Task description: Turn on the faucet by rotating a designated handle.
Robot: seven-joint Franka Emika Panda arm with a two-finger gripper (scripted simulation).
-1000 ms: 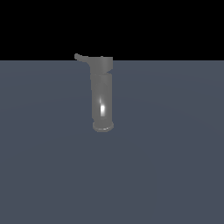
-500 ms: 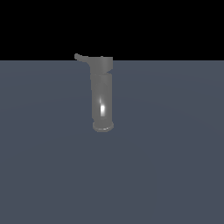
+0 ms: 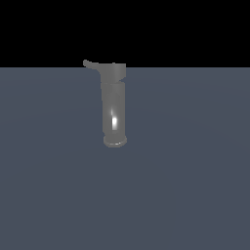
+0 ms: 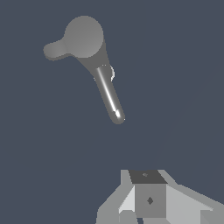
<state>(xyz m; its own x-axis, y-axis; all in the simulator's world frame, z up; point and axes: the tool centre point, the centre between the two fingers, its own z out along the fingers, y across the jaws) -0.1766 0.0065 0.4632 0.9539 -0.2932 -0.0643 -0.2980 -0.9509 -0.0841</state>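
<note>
Faucet not yet reached

My pincer [image 4: 151,205] is well apart from the faucet [image 3: 114,105] standing on the bench [image 3: 195,171]; whether it is released, I cannot tell. The handle [image 3: 92,65] at the faucet's cap is untouched; turning remains.

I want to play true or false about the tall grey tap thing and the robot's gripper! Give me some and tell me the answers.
1. The faucet stands upright. True.
2. The handle sticks out near the faucet's base. False: it sticks out from the top cap, toward the exterior view's left.
3. The gripper is squeezing the handle. False: in the wrist view it is apart from the faucet, touching nothing.
4. The faucet has a bright shiny streak on its body. True.
</note>
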